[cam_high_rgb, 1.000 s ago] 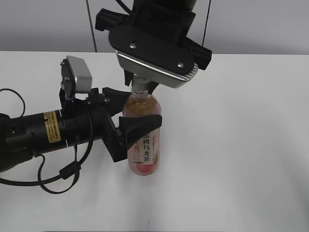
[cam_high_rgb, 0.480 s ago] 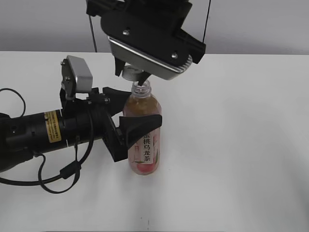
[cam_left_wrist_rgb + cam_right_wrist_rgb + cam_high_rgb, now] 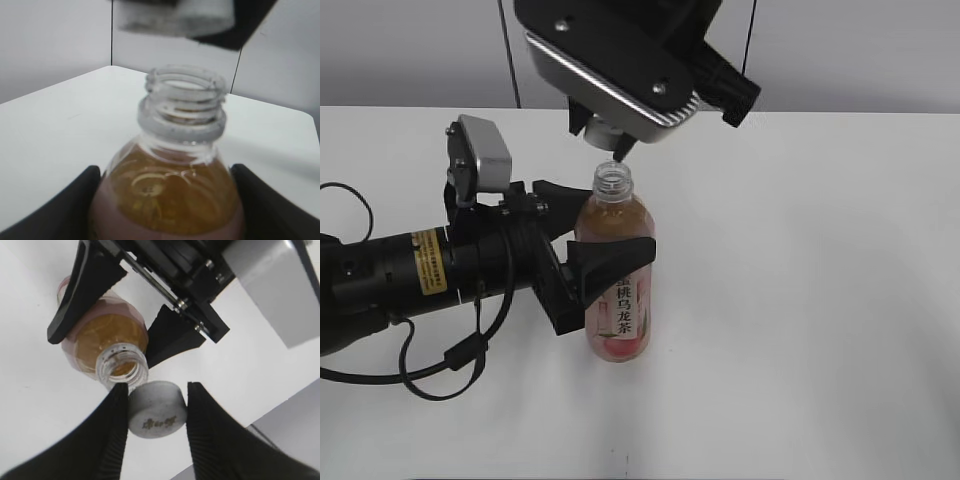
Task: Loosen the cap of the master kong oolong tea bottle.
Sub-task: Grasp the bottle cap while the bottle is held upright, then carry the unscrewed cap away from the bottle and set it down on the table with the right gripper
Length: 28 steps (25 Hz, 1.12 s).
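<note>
The master kong oolong tea bottle (image 3: pixel 616 290) stands upright on the white table, its neck open and uncapped. My left gripper (image 3: pixel 590 240) is shut on the bottle's body from the left; the left wrist view shows the bottle (image 3: pixel 170 200) between the black fingers of that gripper (image 3: pixel 167 205). My right gripper (image 3: pixel 605 135) hangs just above the bottle mouth and is shut on the white cap (image 3: pixel 157 410), held between its ribbed fingers (image 3: pixel 156 412) clear of the open neck (image 3: pixel 122 365). The cap is visible between the fingertips in the exterior view.
The white table (image 3: pixel 820 300) stretches to the right and front of the bottle. A grey wall stands behind. A black cable (image 3: pixel 450 365) loops on the table under my left arm.
My right gripper has lifted off the bottle with the cap in it and moved up and slightly left. The bottle neck now stands open. The left gripper has not moved.
</note>
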Motion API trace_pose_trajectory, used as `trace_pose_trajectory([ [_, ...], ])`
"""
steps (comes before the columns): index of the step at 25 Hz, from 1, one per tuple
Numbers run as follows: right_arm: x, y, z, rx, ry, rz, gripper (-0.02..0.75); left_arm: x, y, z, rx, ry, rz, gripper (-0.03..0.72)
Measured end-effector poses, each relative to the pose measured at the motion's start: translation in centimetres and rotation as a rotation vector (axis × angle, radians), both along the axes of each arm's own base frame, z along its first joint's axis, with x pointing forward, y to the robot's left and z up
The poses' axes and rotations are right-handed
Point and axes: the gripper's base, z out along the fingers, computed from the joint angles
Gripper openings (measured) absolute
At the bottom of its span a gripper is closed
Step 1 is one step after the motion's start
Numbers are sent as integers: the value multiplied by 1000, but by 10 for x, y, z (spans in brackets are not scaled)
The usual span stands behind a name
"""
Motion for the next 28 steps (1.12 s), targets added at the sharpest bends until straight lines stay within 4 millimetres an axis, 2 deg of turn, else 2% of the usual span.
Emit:
trace_pose_trajectory([
  [5, 16, -21, 4, 12, 30, -226, 271, 0, 0, 0, 0, 0, 0, 468],
  [9, 40, -49, 4, 47, 85, -463, 271, 0, 0, 0, 0, 0, -1, 468],
  [15, 75, -100, -2, 141, 226, -976, 271, 0, 0, 0, 0, 0, -1, 468],
  [18, 96, -123, -20, 153, 292, -1286, 271, 0, 0, 0, 1, 0, -1, 468],
  [23, 123, -154, -55, 134, 342, -1658, 271, 0, 0, 0, 1, 0, -1, 468],
  [25, 129, -157, -71, 147, 412, -1798, 271, 0, 0, 0, 1, 0, -1, 468],
  [28, 138, -154, -108, 123, 519, -2008, 271, 0, 0, 0, 1, 0, -1, 468],
])
